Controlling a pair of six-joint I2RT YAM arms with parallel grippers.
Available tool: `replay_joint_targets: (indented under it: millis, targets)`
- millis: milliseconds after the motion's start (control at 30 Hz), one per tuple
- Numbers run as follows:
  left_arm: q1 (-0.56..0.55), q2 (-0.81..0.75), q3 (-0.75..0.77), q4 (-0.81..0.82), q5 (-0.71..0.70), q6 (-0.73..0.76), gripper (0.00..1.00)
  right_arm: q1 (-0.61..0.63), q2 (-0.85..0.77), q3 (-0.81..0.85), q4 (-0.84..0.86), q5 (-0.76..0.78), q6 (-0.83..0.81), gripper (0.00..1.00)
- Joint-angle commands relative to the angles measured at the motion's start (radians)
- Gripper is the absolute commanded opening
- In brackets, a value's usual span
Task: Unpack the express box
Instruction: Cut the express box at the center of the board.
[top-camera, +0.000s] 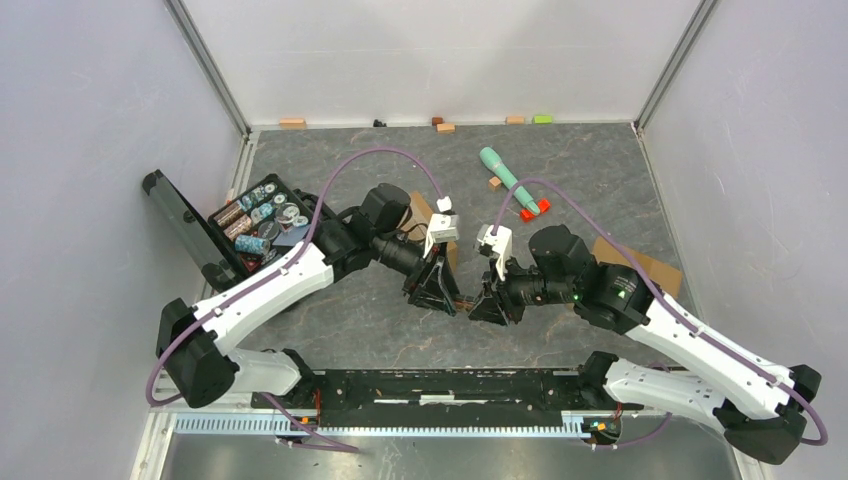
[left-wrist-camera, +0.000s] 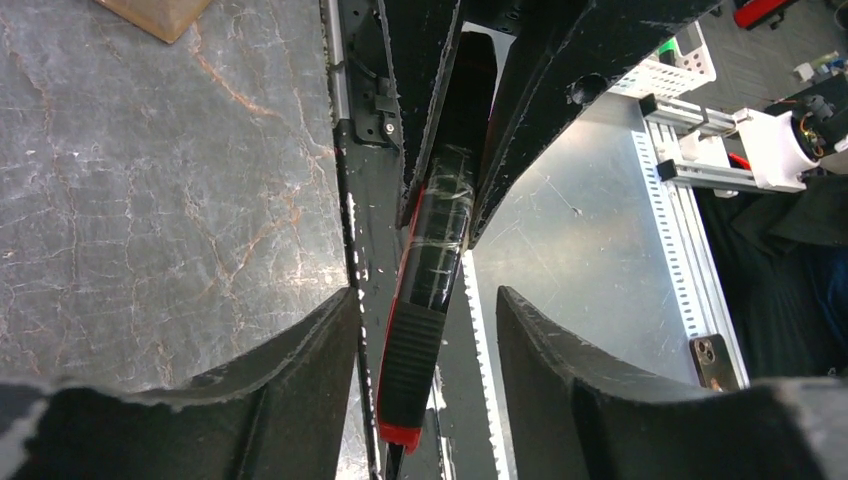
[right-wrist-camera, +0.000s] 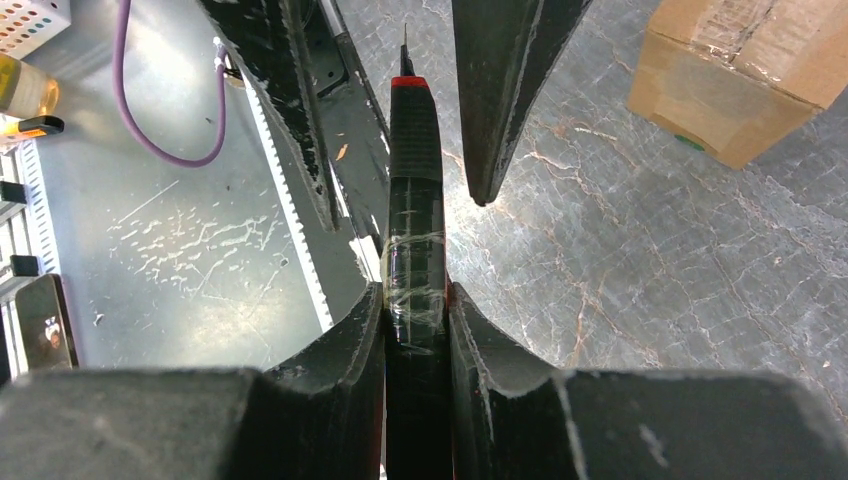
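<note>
- The right gripper is clenched on the taped middle of a black box cutter, held level above the table
- The cutter's red-tipped end with its blade pokes out between the fingers of the left gripper
- The left claw is released, a gap showing on both sides of the ribbed handle
- The cardboard box sits on the table well apart from both claws, beyond the left arm, untouched
- An open black case of small items lies far left
</note>
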Motion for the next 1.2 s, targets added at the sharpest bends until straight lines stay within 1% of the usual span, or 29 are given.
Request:
replay_joint_targets:
  millis: [0,67,133,167,200,233,267,300,333,367,400,467,600,667,700,767,833,900,1000,1033,1067,1100,1133,1167]
  targets:
    - [-0.019,0.014,0.056,-0.041,0.027,0.084,0.55,0.002,-0.018,0.029,0.035,-0.022,0.016,0.0]
    - [-0.025,0.028,0.057,-0.04,0.055,0.081,0.44,0.001,-0.014,0.025,0.048,-0.024,0.024,0.0]
    - [-0.026,0.053,0.07,-0.063,0.095,0.097,0.24,0.002,-0.011,0.02,0.073,-0.016,0.044,0.01]
    - [-0.027,0.069,0.085,-0.099,0.112,0.121,0.12,0.002,-0.009,0.017,0.083,-0.006,0.056,0.02]
    - [-0.028,0.084,0.098,-0.122,0.119,0.139,0.04,0.002,-0.008,0.019,0.088,-0.001,0.063,0.06]
    - [-0.028,0.092,0.099,-0.138,0.12,0.152,0.02,0.002,-0.009,0.015,0.098,-0.001,0.07,0.22]
    - [-0.028,0.092,0.095,-0.138,0.119,0.16,0.02,0.001,-0.015,0.01,0.112,0.004,0.078,0.43]
    - [-0.028,0.089,0.092,-0.14,0.119,0.168,0.02,0.001,-0.021,0.0,0.128,0.006,0.089,0.54]
    - [-0.028,0.086,0.092,-0.14,0.121,0.174,0.02,-0.001,-0.03,-0.011,0.145,0.008,0.098,0.67]
    - [-0.028,0.084,0.09,-0.139,0.121,0.176,0.02,-0.002,-0.038,-0.021,0.158,0.006,0.107,0.78]
    - [-0.028,0.085,0.089,-0.14,0.119,0.177,0.02,-0.005,-0.048,-0.032,0.17,0.009,0.118,0.96]
    - [-0.028,0.089,0.086,-0.139,0.118,0.179,0.02,-0.011,-0.06,-0.056,0.198,-0.007,0.135,0.98]
    - [-0.026,0.096,0.079,-0.132,0.143,0.185,0.02,-0.018,-0.081,-0.107,0.229,-0.06,0.152,0.98]
    - [-0.025,0.097,0.075,-0.129,0.153,0.183,0.02,-0.024,-0.094,-0.141,0.256,-0.111,0.168,0.87]
    - [-0.025,0.096,0.072,-0.129,0.153,0.183,0.02,-0.027,-0.099,-0.158,0.27,-0.135,0.178,0.78]
    - [-0.025,0.095,0.067,-0.128,0.152,0.183,0.02,-0.03,-0.112,-0.186,0.292,-0.167,0.194,0.72]
    - [-0.026,0.094,0.066,-0.129,0.15,0.185,0.02,-0.031,-0.121,-0.205,0.302,-0.189,0.201,0.62]
    - [-0.026,0.101,0.067,-0.129,0.152,0.186,0.02,-0.032,-0.127,-0.218,0.309,-0.201,0.207,0.56]
    - [-0.026,0.118,0.071,-0.129,0.154,0.181,0.02,-0.033,-0.13,-0.226,0.319,-0.189,0.217,0.38]
    - [-0.026,0.121,0.072,-0.128,0.149,0.181,0.02,-0.034,-0.129,-0.227,0.322,-0.178,0.222,0.28]
    - [-0.027,0.12,0.068,-0.115,0.141,0.17,0.02,-0.034,-0.128,-0.231,0.326,-0.166,0.228,0.21]
    - [-0.026,0.114,0.059,-0.078,0.129,0.144,0.03,-0.034,-0.128,-0.237,0.325,-0.147,0.237,0.07]
    - [-0.025,0.107,0.046,-0.042,0.097,0.107,0.07,-0.037,-0.127,-0.242,0.321,-0.128,0.242,0.0]
    - [-0.025,0.096,0.033,0.0,0.057,0.066,0.14,-0.042,-0.127,-0.246,0.304,-0.094,0.246,0.0]
